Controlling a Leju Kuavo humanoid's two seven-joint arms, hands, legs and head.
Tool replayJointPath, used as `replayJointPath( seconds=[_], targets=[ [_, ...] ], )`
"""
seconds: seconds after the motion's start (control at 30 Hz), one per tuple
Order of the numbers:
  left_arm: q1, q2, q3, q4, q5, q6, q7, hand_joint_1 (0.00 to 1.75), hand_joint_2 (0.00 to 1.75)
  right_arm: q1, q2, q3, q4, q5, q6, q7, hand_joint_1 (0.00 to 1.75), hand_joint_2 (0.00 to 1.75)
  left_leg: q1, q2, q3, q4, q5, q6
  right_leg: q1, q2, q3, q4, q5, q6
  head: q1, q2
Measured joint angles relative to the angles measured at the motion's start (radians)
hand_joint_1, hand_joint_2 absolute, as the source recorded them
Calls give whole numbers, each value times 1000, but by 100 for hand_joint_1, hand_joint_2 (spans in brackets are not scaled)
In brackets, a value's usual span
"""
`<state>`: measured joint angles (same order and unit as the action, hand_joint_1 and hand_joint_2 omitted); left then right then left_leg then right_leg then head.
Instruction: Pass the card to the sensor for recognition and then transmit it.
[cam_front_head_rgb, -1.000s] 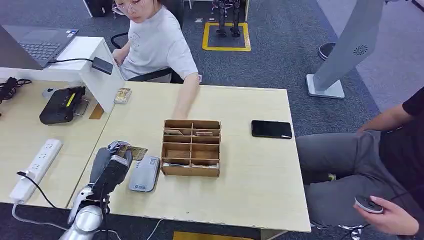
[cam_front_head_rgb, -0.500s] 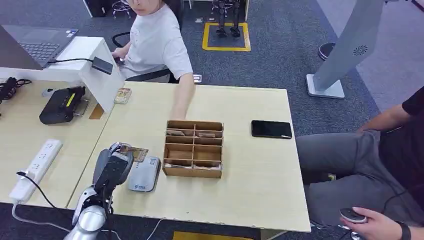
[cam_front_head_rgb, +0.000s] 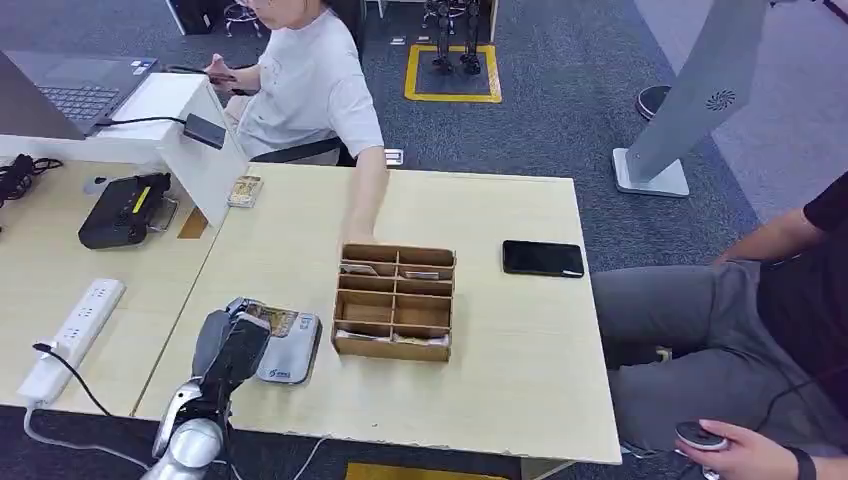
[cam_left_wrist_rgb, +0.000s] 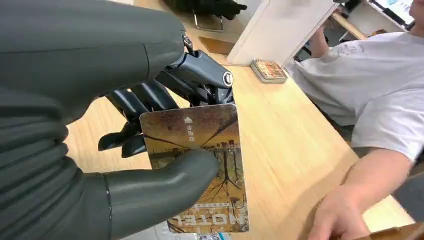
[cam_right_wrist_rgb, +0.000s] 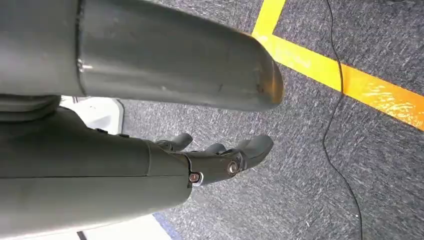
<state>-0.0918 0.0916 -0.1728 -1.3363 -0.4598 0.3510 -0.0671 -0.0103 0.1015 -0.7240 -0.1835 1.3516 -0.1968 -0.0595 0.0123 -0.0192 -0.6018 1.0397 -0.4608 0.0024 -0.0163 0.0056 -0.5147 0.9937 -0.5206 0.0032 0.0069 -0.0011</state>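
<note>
I am working over the light wooden table (cam_front_head_rgb: 500, 380), and a person in a white T-shirt (cam_front_head_rgb: 315, 85) sits at its far side with one hand reaching down behind the wooden card organiser (cam_front_head_rgb: 395, 302). That divided box stands mid-table, with a few cards lying in its compartments. A black phone (cam_front_head_rgb: 543, 258) lies well apart from it on the side of my right arm.

Just beside the organiser, on my left, sits the grey card reader (cam_front_head_rgb: 288, 350), which I take to be the sensor. My left hand (cam_front_head_rgb: 232, 345) hovers at its left edge and holds the hotel key card (cam_left_wrist_rgb: 200, 165) out over the reader's top. I cannot tell whether the card touches it.

In the left wrist view the thumb presses on the printed face near the card's middle, with the dark fingers (cam_left_wrist_rgb: 150, 97) backing it from behind. So the card is pinched firmly, with its far end free.

My right hand (cam_right_wrist_rgb: 220, 160) hangs beside the body above the carpet, fingers loosely curled with nothing in them.

I judge the card light, thin, stiff and glossy, so likely to slip or pivot in a pinch. The grip near the middle suits scanning. For the handover, I would leave the free end clear for a person to take.
</note>
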Motion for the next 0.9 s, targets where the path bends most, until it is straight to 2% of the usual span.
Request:
replayJointPath(
  seconds=[0.1, 0.3, 0.53, 0.9],
  targets=[
    [0, 0, 0, 28, -53, 8, 17, 175, 175, 0, 0, 0, 0, 3, 2, 0, 0, 0, 0, 0, 0, 0, 0, 0, 0, 0, 0, 0, 0, 0, 0, 0],
    [0, -5, 4, 70, -75, 4, 21, 175, 175, 0, 0, 0, 0, 5, 4, 0, 0, 0, 0, 0, 0, 0, 0, 0, 0, 0, 1, 0, 0, 0, 0, 0],
    [0, -9, 8, 92, -117, -39, 37, 175, 175, 0, 0, 0, 0, 11, 6, -1, 0, 0, 0, 0, 0, 0, 0, 0, 0, 0, 1, 0, 0, 0, 0, 0],
    [-3, -17, 15, 121, -155, -49, 53, 175, 175, 0, 0, 0, 0, 18, 12, 0, 0, 0, 0, 0, 0, 0, 0, 0, 0, 0, 1, 0, 0, 0, 0, 0]
  ],
)
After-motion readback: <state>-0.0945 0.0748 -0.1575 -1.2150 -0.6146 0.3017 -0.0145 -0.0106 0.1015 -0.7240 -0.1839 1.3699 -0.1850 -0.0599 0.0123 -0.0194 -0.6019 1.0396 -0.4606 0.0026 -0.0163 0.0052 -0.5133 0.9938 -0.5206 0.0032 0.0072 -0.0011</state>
